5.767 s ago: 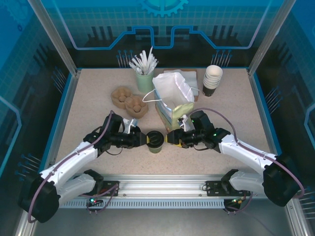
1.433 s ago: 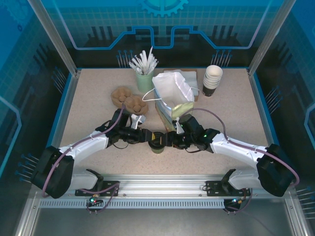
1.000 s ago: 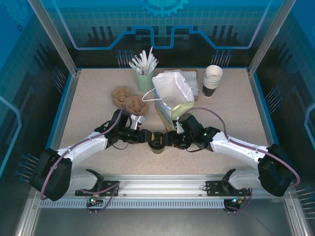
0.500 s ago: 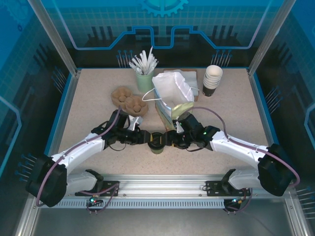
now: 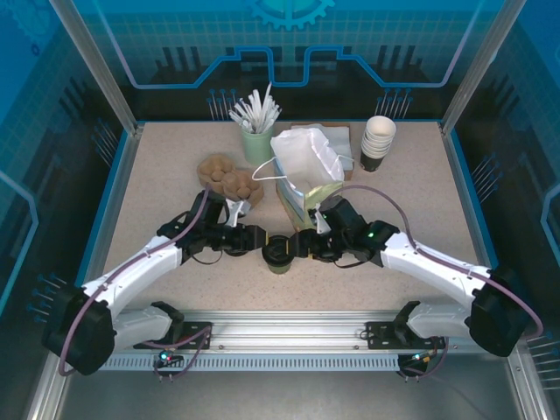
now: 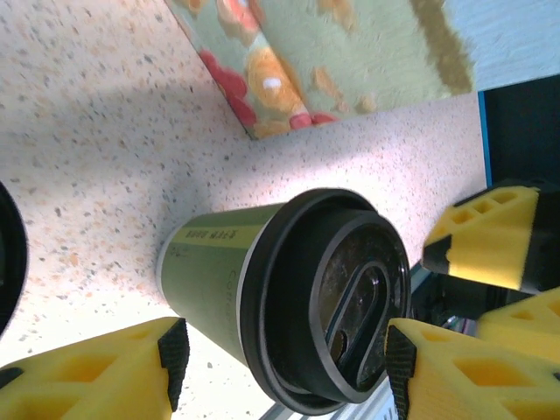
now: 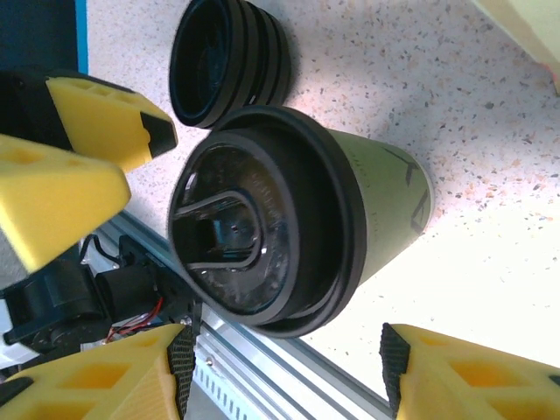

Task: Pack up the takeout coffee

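Pale green paper under a black lid: the takeout coffee (image 5: 276, 254) stands upright on the speckled table (image 5: 166, 184), just in front of the floral bag (image 5: 308, 198); my left gripper (image 6: 286, 359) and right gripper (image 7: 289, 350) straddle it from opposite sides, both released, with gaps beside the cup; a squat black ridged piece (image 7: 229, 61) sits near it.

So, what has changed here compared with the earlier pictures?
Both arms pressed in on the takeout coffee, then eased back a little: the left gripper and right gripper now stand open on either side of it. The cup stayed upright in the same spot; the paper bag and the cup stack did not move.
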